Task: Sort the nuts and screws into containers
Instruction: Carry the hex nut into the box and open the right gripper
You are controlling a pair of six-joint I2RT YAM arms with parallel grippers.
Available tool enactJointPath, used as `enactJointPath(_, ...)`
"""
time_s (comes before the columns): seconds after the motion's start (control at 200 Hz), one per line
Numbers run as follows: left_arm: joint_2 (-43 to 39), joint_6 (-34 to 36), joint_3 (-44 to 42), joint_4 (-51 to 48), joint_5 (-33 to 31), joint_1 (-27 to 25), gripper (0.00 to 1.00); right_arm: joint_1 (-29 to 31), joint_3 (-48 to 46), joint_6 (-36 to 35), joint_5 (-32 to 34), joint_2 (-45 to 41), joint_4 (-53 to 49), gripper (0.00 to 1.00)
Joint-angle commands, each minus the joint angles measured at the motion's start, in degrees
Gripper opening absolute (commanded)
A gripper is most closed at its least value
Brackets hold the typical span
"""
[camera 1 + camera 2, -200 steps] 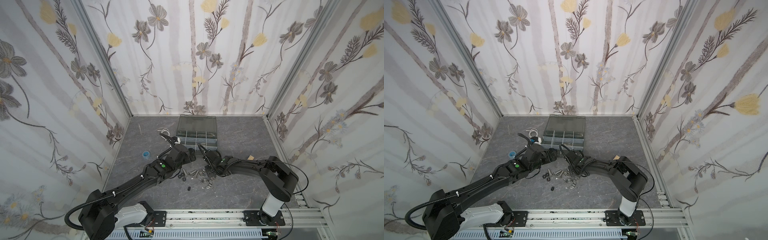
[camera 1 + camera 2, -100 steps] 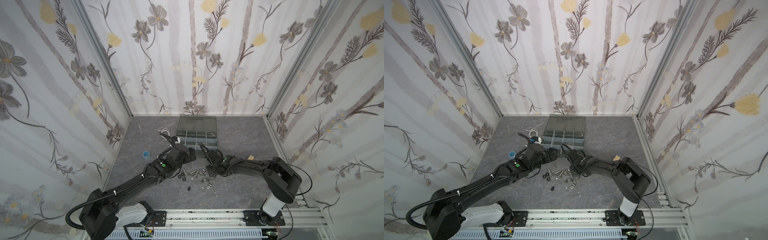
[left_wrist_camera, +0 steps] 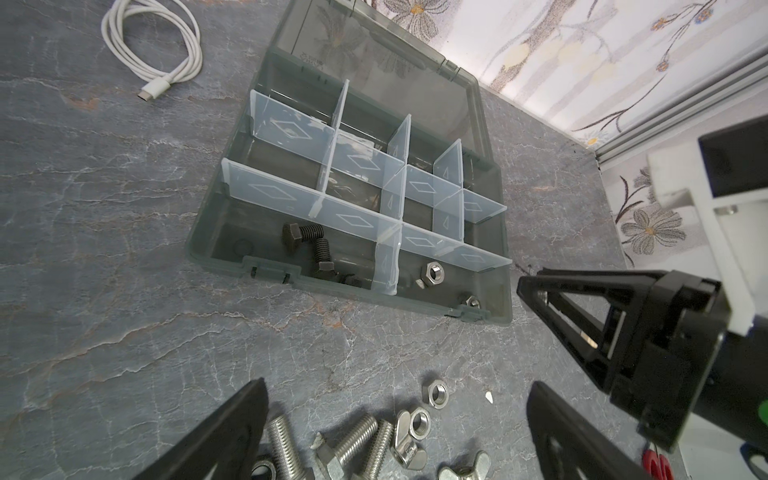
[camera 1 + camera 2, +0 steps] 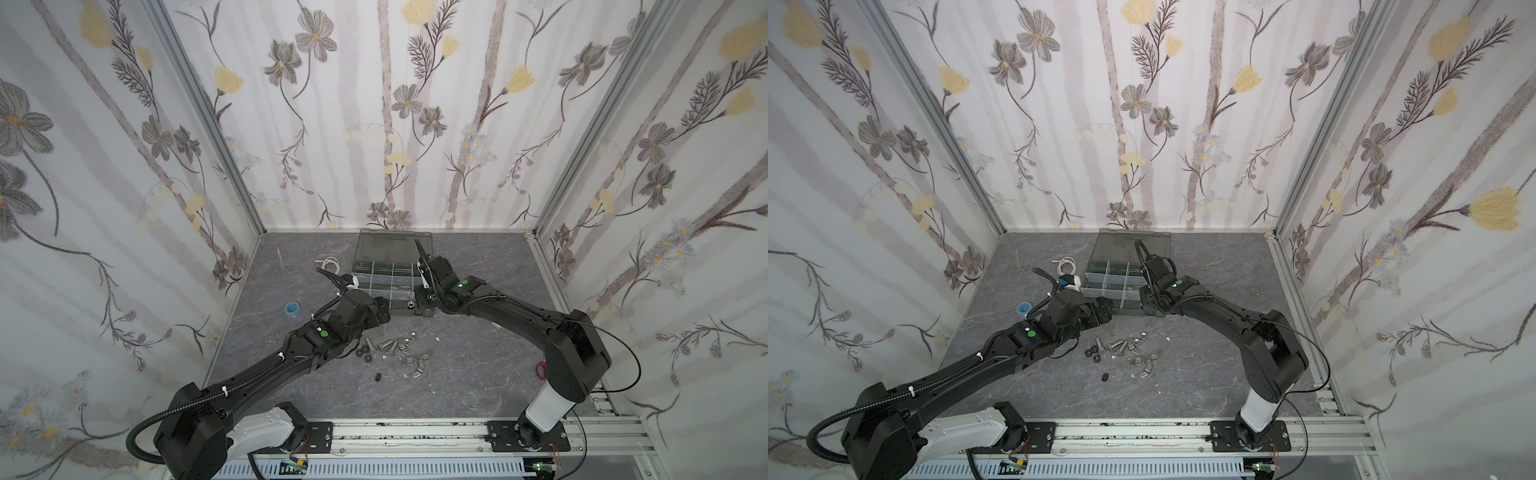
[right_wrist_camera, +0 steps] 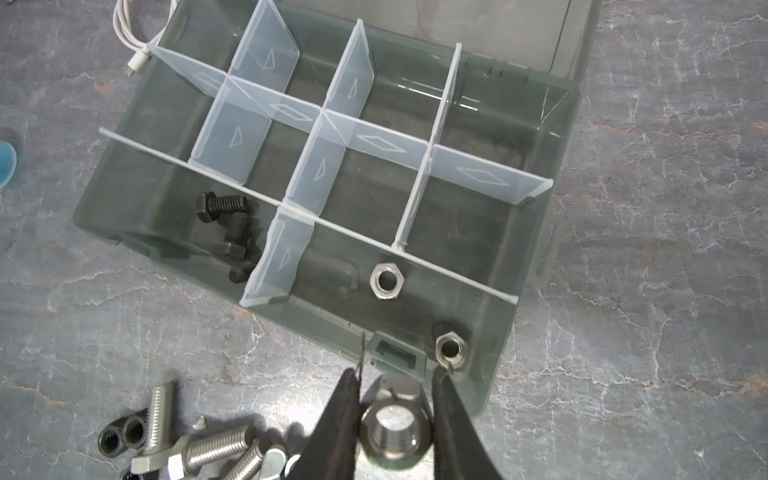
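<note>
The right wrist view shows a silver hex nut (image 5: 390, 434) pinched in the right gripper (image 5: 397, 380), just beside the front latch of the case (image 5: 573, 174). Both top views hide it. Black screws (image 5: 226, 220) lie in one front compartment, two nuts (image 5: 385, 281) in its neighbour. The left gripper (image 3: 397, 386) is spread wide over the loose pile (image 4: 395, 353).

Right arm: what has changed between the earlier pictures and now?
The right gripper, still shut on a silver nut, moved from the loose pile forward to the front edge of the organizer case. Nothing was let go. The left gripper stayed open beside the pile; the case and loose parts did not move.
</note>
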Motion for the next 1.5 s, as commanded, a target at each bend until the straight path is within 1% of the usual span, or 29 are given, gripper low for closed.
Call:
enactJointPath(0.0, -0.7, -0.9, -0.6, 0.9, -0.1, 0.2, 1.0, 0.0, 2.4, -1.0, -2.1, 2.2, 0.7, 0.22)
enactJointPath(0.175, -1.4, -1.3, -1.3, 0.9, 0.3, 0.1, 1.0, -0.1, 3.0, -0.5, -2.4, 4.7, 1.0, 0.22)
enactJointPath(0.46, -1.1, -2.0, -1.5, 1.1, 0.7, 0.1, 1.0, -2.0, 0.1, -0.5, -2.0, 4.8, 1.1, 0.24)
enactJointPath(0.54, -0.8, -2.0, -1.2, 1.3, 0.9, 0.2, 1.0, -2.1, 0.2, -0.5, -2.0, 4.7, 1.1, 0.27)
enactJointPath(0.705, -0.3, -2.0, -0.8, 1.4, 1.5, 0.1, 1.0, -2.3, 0.3, -0.2, -1.9, 4.4, 1.2, 0.38)
enactJointPath(0.854, -0.1, -2.0, -0.8, 1.5, 1.6, 0.1, 1.0, -2.5, 0.1, 0.0, -1.9, 4.0, 1.3, 0.42)
enactJointPath(1.169, 0.5, -2.0, -0.6, 1.9, 2.0, 0.1, 1.0, -2.8, -1.9, 0.3, -2.0, 0.4, 1.5, 0.44)
enactJointPath(1.499, 1.2, -1.7, -0.4, 2.5, 3.6, 0.1, 0.96, -3.2, -4.7, 1.4, -3.3, -3.6, 2.9, 0.44)
